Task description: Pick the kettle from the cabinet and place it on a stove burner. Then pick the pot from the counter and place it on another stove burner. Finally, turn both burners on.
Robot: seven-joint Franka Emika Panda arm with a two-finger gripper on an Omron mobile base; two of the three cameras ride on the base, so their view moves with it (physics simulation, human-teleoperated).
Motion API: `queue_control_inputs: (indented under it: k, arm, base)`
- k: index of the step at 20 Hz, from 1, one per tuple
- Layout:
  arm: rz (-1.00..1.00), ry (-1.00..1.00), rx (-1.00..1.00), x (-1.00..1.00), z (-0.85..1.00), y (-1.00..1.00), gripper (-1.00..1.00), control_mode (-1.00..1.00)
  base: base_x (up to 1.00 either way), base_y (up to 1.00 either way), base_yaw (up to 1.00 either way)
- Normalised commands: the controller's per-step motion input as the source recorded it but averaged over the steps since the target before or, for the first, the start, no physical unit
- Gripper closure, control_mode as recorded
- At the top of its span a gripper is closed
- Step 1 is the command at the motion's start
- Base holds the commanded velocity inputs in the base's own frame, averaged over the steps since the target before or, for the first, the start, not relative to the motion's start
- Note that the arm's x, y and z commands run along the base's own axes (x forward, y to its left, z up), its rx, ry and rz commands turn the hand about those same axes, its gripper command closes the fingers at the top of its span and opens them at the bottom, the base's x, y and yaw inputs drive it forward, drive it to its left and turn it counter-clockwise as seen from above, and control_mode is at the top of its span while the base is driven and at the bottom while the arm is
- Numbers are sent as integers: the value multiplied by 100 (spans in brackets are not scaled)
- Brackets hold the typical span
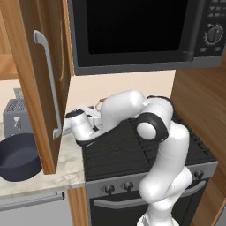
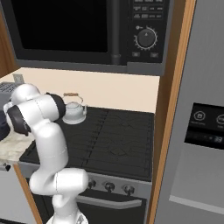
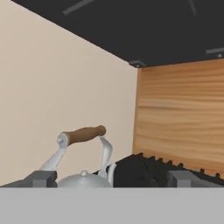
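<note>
Kettle [image 3: 83,168] on rear stove grate [image 2: 118,140], just ahead of the tool [image 3: 111,177], jaws spread wide, empty; pot [image 1: 17,156] on bench [image 1: 66,170] beyond cabinet door [image 1: 37,75].

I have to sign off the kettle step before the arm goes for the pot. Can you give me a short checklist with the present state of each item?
1. Kettle upright on the stove, back left burner: ok.
2. Pincer open, kettle ahead of the fingers, wooden handle bar not gripped: ok.
3. Pincer fully clear of the kettle: ok.
4. Pot on the counter, left of the open cabinet door: ok.
5. Door out of the arm's way to the pot: not ok.
6. Burners lit: cannot tell.
</note>
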Motion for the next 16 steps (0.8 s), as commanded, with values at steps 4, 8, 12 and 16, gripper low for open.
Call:
queue_control_inputs:
  k: [4,8,12,16]
  arm:
    - [-3,-4,0,-25,16,-6,-100,-100]
    - [0,-3,0,-19,11,-14,-100,-100]
    - [0,-4,0,-17,10,-18,-100,-100]
    - [0,-3,2,-16,14,-25,-100,-100]
  base:
    - [0,0,0]
    - [0,0,0]
    - [0,0,0]
    - [0,0,0]
